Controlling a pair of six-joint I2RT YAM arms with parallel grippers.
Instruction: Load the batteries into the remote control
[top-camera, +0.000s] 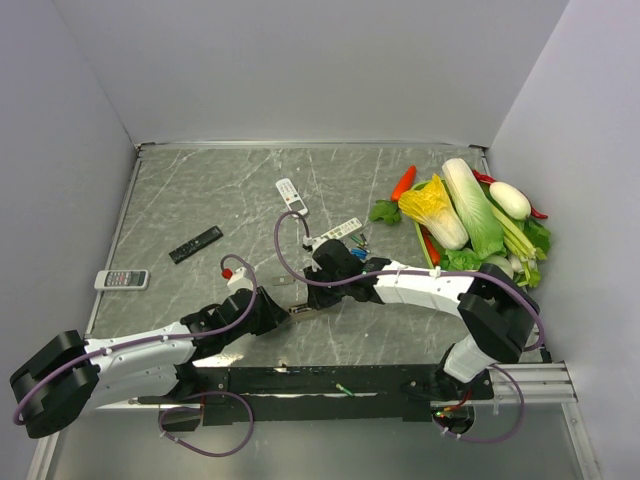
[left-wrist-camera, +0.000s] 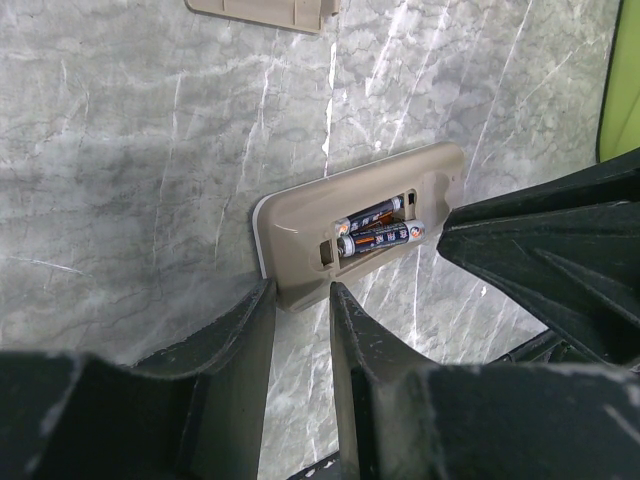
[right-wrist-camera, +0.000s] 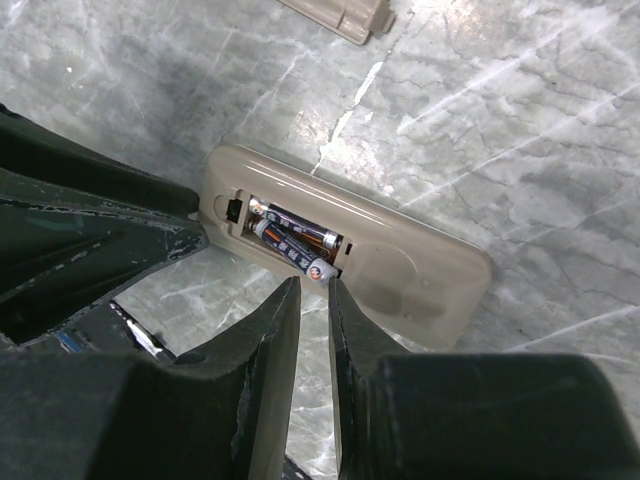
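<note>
The remote control (top-camera: 303, 309) lies back up between my two grippers, and its battery bay is uncovered. It also shows in the left wrist view (left-wrist-camera: 300, 225) and the right wrist view (right-wrist-camera: 400, 260). Two dark batteries (right-wrist-camera: 295, 240) lie in the bay. The nearer one (left-wrist-camera: 380, 237) sits slanted, with one end up on the bay's edge. My left gripper (left-wrist-camera: 302, 295) is narrowly open, with its tips at the remote's end. My right gripper (right-wrist-camera: 314, 285) is narrowly open and holds nothing; its tips are beside the raised battery end. Loose blue and green batteries (top-camera: 358, 246) lie further back.
A beige battery cover (right-wrist-camera: 340, 15) lies just beyond the remote. Other remotes lie around: a small white one (top-camera: 289, 194), a slim white one (top-camera: 337, 231), a black one (top-camera: 195, 244) and a white one (top-camera: 122, 279). Vegetables (top-camera: 470, 215) fill the back right.
</note>
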